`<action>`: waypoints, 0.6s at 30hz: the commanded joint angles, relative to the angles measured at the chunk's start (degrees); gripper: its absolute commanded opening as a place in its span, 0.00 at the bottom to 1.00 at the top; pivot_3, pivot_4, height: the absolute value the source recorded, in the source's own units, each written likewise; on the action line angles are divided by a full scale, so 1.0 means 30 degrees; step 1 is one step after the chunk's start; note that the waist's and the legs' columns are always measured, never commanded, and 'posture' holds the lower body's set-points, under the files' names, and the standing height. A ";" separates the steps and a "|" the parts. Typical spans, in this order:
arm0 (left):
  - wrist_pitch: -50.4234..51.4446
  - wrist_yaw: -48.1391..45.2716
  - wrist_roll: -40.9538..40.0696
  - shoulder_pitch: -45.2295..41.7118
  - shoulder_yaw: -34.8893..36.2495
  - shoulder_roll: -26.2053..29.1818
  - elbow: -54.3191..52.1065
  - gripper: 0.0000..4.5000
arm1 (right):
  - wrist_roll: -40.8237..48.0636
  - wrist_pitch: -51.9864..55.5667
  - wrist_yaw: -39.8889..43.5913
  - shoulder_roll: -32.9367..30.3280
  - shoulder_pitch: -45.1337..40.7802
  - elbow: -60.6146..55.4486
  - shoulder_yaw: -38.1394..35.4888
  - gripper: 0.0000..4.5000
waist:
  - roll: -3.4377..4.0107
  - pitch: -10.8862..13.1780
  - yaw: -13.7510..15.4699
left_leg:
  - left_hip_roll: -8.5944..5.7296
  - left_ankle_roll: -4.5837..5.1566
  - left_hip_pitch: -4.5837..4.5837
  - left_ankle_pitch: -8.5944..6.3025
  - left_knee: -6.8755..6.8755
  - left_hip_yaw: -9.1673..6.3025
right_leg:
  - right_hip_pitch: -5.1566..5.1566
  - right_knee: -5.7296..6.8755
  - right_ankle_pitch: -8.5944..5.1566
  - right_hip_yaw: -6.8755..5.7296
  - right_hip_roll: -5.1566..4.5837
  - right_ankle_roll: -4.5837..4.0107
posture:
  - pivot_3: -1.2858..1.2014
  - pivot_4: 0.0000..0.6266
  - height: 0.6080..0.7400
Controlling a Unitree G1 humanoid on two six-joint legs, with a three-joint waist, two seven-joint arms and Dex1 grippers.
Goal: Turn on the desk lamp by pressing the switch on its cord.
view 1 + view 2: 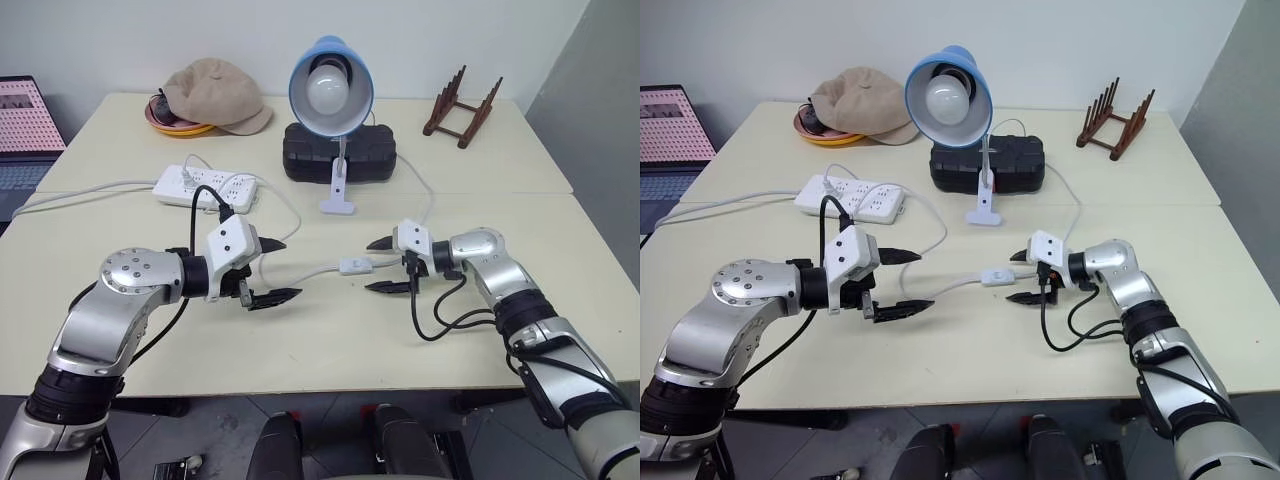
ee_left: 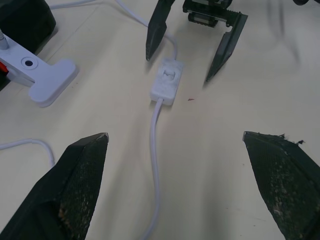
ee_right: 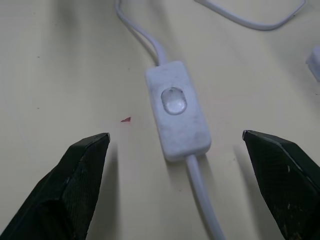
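Right wrist view: switch [image 3: 177, 110] between spread fingers [image 3: 75, 185], untouched.

Silver jointed arms carry looping black cables, white wrist blocks, and black, pointed two-fingered hands.

Both eye views look forward and down from the head over the table [image 1: 330, 330]. Each wrist view looks along its own fingers, close above the tabletop, with the switch [image 3: 176, 109] at frame centre in the right one, higher in the left; the eye views share it at mid-frame.
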 commanded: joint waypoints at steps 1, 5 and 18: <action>0.0017 0.0093 -0.0384 -0.0052 0.0651 0.0118 -0.0697 1.00 | -0.0118 -0.0835 0.0071 0.0192 -0.0672 0.0542 -0.0439 0.76 | 0.0001 0.0000 -0.0001 | 0.0000 0.0000 0.0000 0.0000 0.0000 0.0000 | 0.0000 -0.0001 0.0000 -0.0001 0.0000 0.0000 | 0.52 0.24 1.00; 0.0044 0.0182 -0.0488 -0.0030 0.0711 0.0130 -0.0721 1.00 | -0.0313 -0.1254 0.0063 0.0365 -0.0751 0.0981 -0.0452 0.58 | 0.0001 0.0001 0.0001 | -0.0002 0.0000 -0.0004 0.0000 0.0000 0.0002 | 0.0001 -0.0004 0.0000 0.0002 -0.0002 -0.0001 | 0.52 0.24 1.00; 0.7010 0.3212 -0.7576 0.0049 0.3852 -0.1946 -0.2059 1.00 | -0.0092 -0.1709 -0.1176 0.0545 -0.0843 0.0686 -0.1228 0.24 | 0.0002 0.0001 -0.0002 | -0.0001 0.0000 -0.0002 0.0000 0.0001 -0.0002 | 0.0001 0.0006 0.0001 0.0002 -0.0002 -0.0001 | 0.52 0.24 1.00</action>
